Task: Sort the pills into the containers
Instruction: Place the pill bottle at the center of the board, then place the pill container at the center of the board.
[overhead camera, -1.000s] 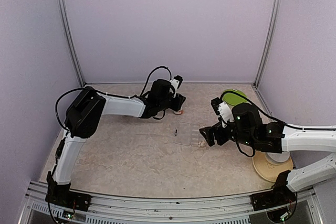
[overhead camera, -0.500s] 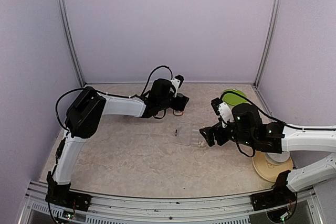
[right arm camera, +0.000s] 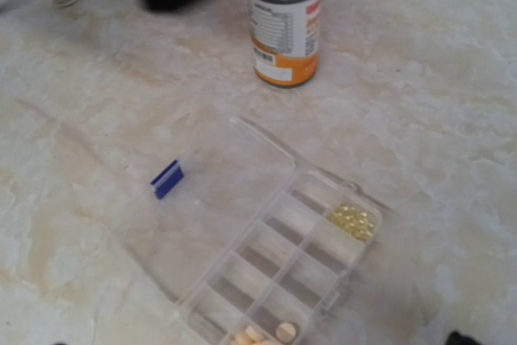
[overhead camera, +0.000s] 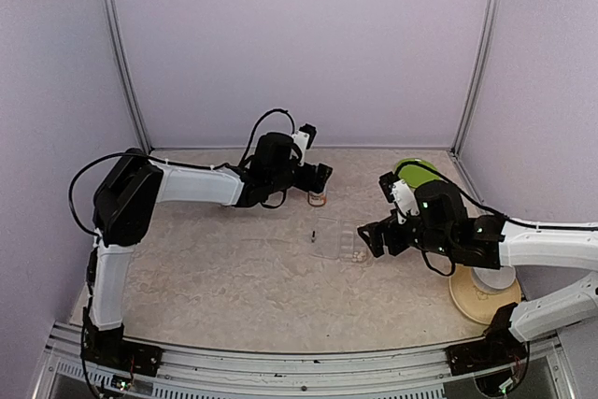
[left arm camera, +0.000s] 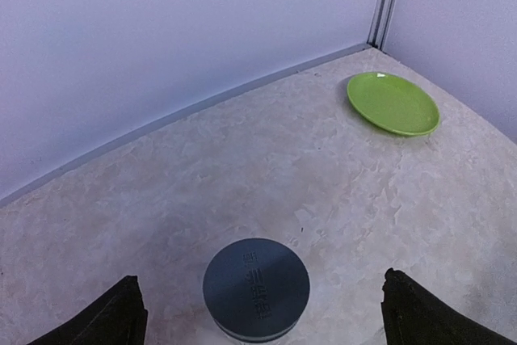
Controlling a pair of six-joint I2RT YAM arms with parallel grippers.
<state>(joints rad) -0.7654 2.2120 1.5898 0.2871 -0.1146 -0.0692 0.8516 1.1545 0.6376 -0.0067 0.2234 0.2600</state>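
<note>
The pill box (right arm camera: 279,236) lies open and the sorting looks partly done. Yellow pills (right arm camera: 351,220) fill a compartment at one end and a few tan pills (right arm camera: 266,334) sit at the other, with those between seemingly bare. A small blue piece (right arm camera: 167,178) lies by the box's flat lid, outside any compartment. Beyond the box stands a capped bottle (left arm camera: 256,287), with the left gripper (overhead camera: 318,179) above it, fingers apart and empty. The right gripper (overhead camera: 369,235), just beside the box, is also spread and empty.
</note>
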